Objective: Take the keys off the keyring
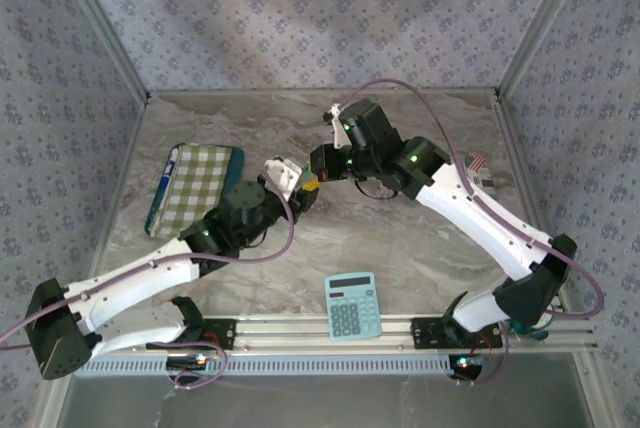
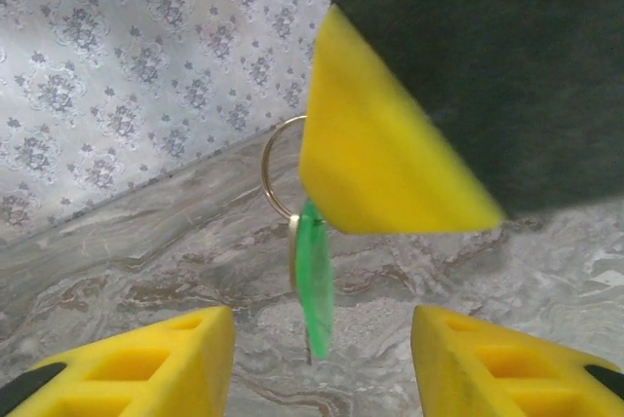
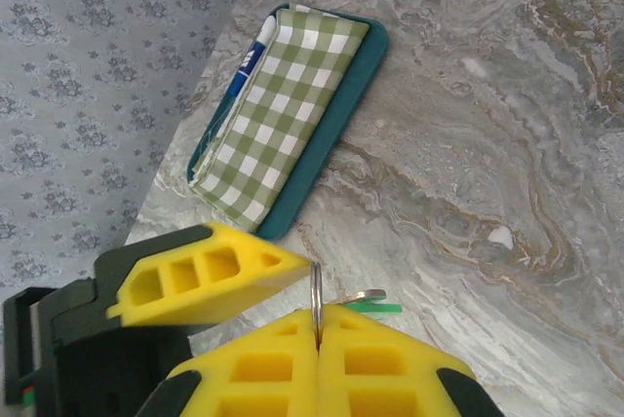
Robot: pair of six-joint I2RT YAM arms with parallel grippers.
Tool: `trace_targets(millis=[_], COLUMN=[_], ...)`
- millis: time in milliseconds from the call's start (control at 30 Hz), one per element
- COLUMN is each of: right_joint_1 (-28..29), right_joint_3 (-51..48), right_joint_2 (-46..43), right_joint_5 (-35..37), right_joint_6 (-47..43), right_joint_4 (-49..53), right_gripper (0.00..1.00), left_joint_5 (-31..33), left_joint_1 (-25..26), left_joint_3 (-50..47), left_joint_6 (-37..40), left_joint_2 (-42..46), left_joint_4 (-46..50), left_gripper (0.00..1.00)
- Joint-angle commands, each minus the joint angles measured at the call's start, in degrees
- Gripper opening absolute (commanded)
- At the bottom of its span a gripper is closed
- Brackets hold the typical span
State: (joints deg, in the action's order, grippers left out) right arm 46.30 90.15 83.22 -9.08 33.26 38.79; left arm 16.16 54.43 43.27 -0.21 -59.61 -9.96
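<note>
Right wrist view showed the right fingers [image 3: 320, 339] pinched shut on the keyring [image 3: 316, 290], the green key [image 2: 315, 281] hanging from it above the desk [image 3: 468, 144]. The left fingers [image 2: 146, 363] stood partly open astride that key, not touching it. Key removal was in hand; next they likely needed to close and pull.

- We see a pale blue calculator [image 1: 351, 306] lying flat near the marble table's [image 1: 420, 248] front edge.
- At far left, we find a green checked cloth [image 1: 200, 188] folded in a teal tray [image 3: 324, 134].
- A blue-and-white object [image 3: 249, 66] is tucked beside the cloth; we cannot identify it.
</note>
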Motion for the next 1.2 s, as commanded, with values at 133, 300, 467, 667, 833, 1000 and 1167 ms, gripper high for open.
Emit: trace_targets(millis=[133,300,467,667,833,1000,1167], right_joint_1=[0.55,0.55,0.53,0.43,0.42,0.38,0.33], right_joint_3=[-0.85,-1.46,-1.82,-1.91,-1.91,-2.06,-2.35], right_joint_2=[-2.39,-2.79,-2.83,-2.77,-2.86,-3.12,-3.3], right_joint_5=[-0.83,-0.76,-1.0,-1.03,-0.85,-0.83,-1.01], right_joint_6=[1.45,1.7,1.81,1.99,2.16,2.18,2.03], right_joint_4=[-1.89,-1.09,-1.64,-2.14,-2.0,-1.69,-1.47], right_gripper=[0.0,0.0,0.0,0.0,0.0,0.0,0.0], left_joint_5=[5.4,5.76,5.58,3.6,1.79,0.17,-2.6], left_joint_1=[0.23,0.23,0.23,0.23,0.23,0.23,0.23], left_joint_3=[3.06,2.44,1.69,1.55,1.73,1.89,2.8], left_joint_6=[0.65,0.48,0.6,0.4,0.07,0.03,-0.27], left_joint_2=[-2.52,-1.13,1.01,2.31,2.74,3.58,4.49], left_joint_4=[-4.57,-4.76,-3.1,-1.59,-0.55,0.78,3.46], left_gripper=[0.5,0.4,0.3,0.2,0.07,0.0,0.0])
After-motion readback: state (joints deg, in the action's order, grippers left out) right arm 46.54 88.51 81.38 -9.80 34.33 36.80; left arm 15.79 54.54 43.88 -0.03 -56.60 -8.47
